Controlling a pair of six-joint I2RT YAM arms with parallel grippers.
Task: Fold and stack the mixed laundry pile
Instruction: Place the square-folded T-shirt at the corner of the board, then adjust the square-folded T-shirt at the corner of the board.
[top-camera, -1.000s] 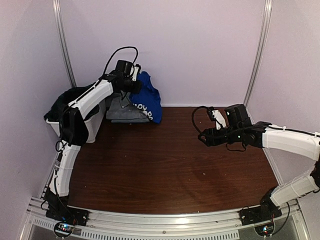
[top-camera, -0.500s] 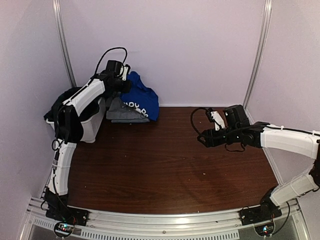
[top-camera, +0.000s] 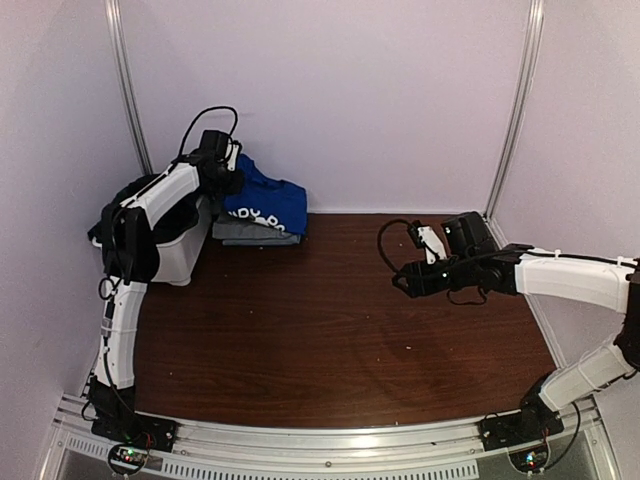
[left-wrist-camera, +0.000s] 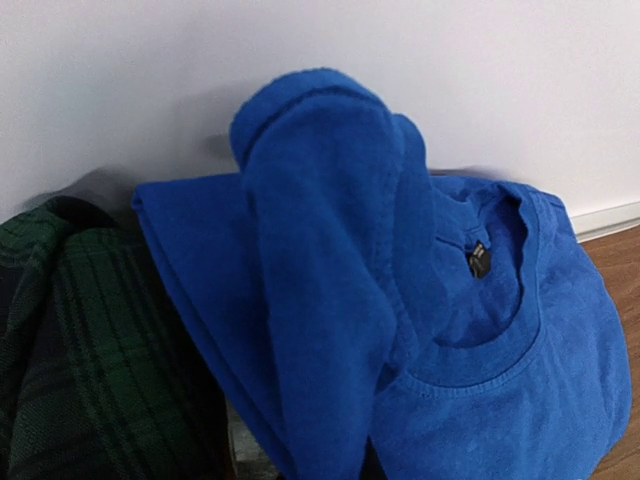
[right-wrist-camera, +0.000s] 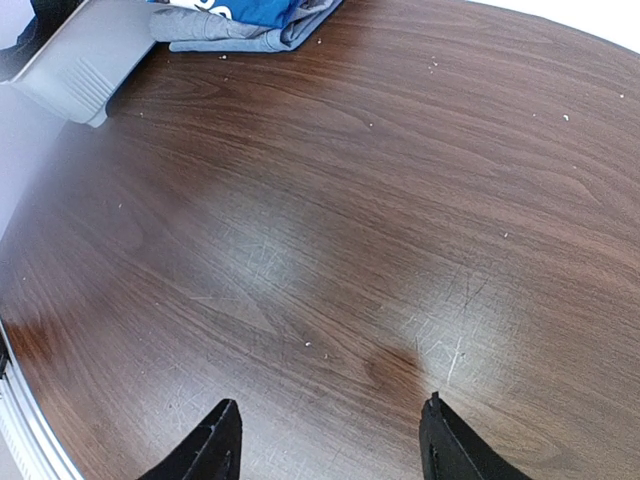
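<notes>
The royal-blue T-shirt (top-camera: 266, 201) lies draped over a folded grey garment (top-camera: 250, 232) at the back left of the table. My left gripper (top-camera: 222, 168) is above its left edge, by the basket, shut on a bunched fold of the T-shirt (left-wrist-camera: 330, 300); the cloth hides the fingers in the left wrist view. A dark green tartan skirt (left-wrist-camera: 70, 340) lies beside the shirt on the left. Dark garments (top-camera: 122, 205) hang over the basket. My right gripper (top-camera: 398, 281) hovers over bare table at the right, open and holding nothing (right-wrist-camera: 330, 402).
A white plastic basket (top-camera: 178, 252) stands at the back left corner against the wall. The brown wooden table (top-camera: 320, 330) stretches between the arms. Pale walls and metal posts (top-camera: 515, 110) close in the back and sides.
My left gripper has moved left toward the basket with the blue T-shirt, which has dropped from a tall hanging shape to a lower drape over the grey garment. The right arm drifted slightly left.
</notes>
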